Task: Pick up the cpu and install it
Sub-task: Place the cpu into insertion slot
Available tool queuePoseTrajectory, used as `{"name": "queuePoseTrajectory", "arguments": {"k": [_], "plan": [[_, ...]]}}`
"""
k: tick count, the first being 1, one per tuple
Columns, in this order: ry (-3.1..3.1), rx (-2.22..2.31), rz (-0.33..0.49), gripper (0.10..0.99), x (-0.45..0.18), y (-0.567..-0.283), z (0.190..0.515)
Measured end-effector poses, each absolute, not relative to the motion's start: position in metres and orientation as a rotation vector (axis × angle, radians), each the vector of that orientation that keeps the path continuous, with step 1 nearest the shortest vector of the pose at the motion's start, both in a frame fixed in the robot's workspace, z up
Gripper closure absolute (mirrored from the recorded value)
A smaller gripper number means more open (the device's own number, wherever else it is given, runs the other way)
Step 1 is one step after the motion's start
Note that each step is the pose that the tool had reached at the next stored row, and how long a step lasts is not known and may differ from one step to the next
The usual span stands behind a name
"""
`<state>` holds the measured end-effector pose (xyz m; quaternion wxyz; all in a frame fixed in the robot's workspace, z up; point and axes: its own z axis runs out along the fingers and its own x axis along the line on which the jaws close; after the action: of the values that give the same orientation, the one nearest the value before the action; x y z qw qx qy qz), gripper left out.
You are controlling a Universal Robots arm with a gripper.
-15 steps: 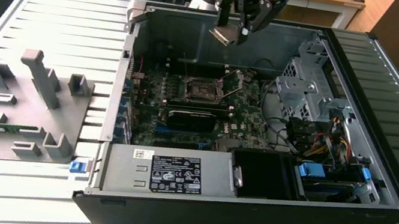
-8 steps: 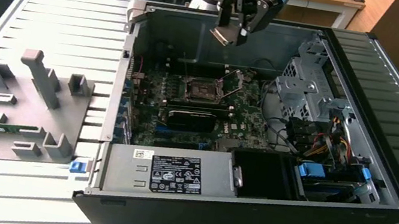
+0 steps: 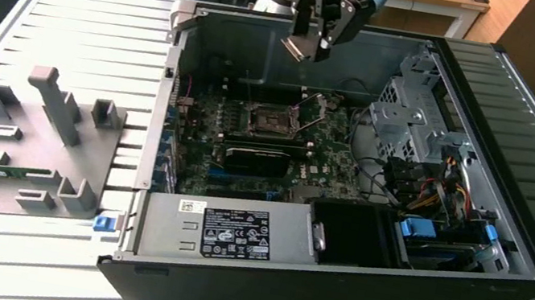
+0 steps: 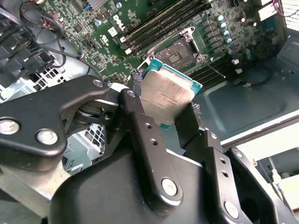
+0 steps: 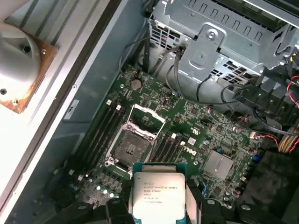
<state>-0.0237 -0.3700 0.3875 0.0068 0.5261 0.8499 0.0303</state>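
Note:
The cpu [image 5: 156, 198], a small square chip with a silvery top and green edge, is clamped between my two black fingers in both wrist views [image 4: 169, 95]. My gripper [image 3: 307, 46] is shut on it and hangs above the open computer case [image 3: 177, 102], near the case's far wall in the exterior view. The open socket [image 5: 131, 148] with its metal frame lifted lies on the green motherboard [image 3: 327, 156] below the chip, apart from it. In the exterior view the socket [image 3: 272, 122] is lower and slightly to that view's left of the gripper.
Memory slots [image 5: 100, 133] flank the socket. A metal drive cage [image 3: 409, 117] and bundled cables [image 3: 425, 184] fill the case's side at the exterior view's right. The power supply [image 3: 231, 234] sits at the near end. A grey fixture plate with blocks [image 3: 28, 151] lies outside the case.

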Motion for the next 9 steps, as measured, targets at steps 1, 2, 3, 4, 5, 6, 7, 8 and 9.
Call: {"name": "queuePoseTrajectory", "arguments": {"k": [1,2,3,4,5,6,7,8,9], "plan": [[2.655,1.651,0.094,0.549,-0.0239,-0.3698,0.3868],[2.652,1.655,0.094,0.549,-0.024,-0.3689,0.3855],[2.647,1.661,0.092,0.549,-0.0242,-0.3685,0.3839],[2.64,1.671,0.091,0.549,-0.0246,-0.3684,0.3821],[2.632,1.683,0.09,0.549,-0.0246,-0.3684,0.3808],[2.623,1.697,0.089,0.549,-0.0246,-0.3683,0.3799],[2.611,1.714,0.088,0.549,-0.0246,-0.3683,0.3793],[2.598,1.733,0.087,0.549,-0.0246,-0.3683,0.3787],[2.584,1.753,0.087,0.549,-0.0246,-0.3683,0.3781]]}}
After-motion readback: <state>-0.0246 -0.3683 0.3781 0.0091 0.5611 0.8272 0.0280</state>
